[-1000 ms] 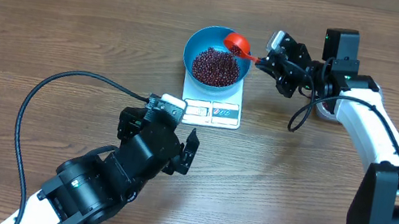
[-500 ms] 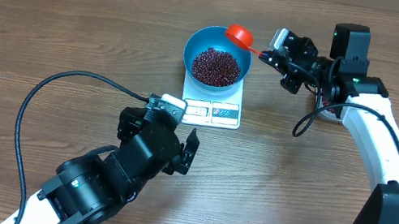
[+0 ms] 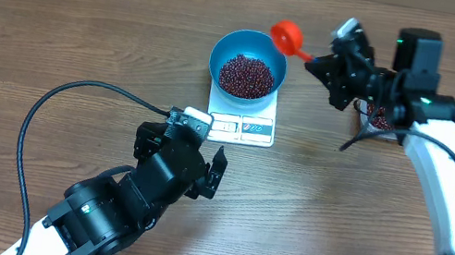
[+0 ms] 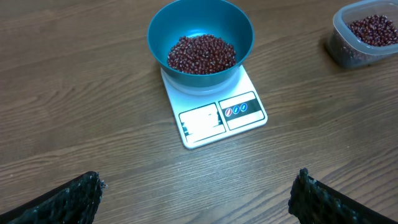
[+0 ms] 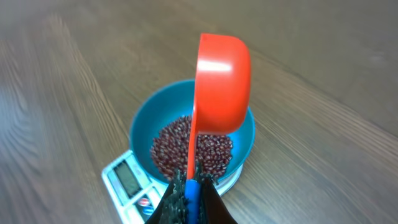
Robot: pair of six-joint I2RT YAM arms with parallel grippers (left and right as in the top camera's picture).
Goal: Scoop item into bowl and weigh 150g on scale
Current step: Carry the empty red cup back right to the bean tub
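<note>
Right end effector (image 3: pixel 318 63), clamped on the handle of the orange scoop (image 3: pixel 287 36), has drawn back from over the bowl (image 3: pixel 220 48) to just past its far right rim, with the scoop turned on edge. Beans (image 3: pixel 247 76) lie heaped in the bowl on the scale (image 3: pixel 241 128). A load looks delivered, but the readout is too small to read. Left end effector (image 3: pixel 182 153) hangs wide and holds nothing. The bench (image 3: pixel 87 18) is brown wood grain with a black cable (image 3: pixel 22 143) looped across it. Little of the room shows.

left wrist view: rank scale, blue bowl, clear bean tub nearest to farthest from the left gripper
1. scale, straight ahead of the left gripper
2. blue bowl, sitting on the scale's far end
3. clear tub, far right
</note>
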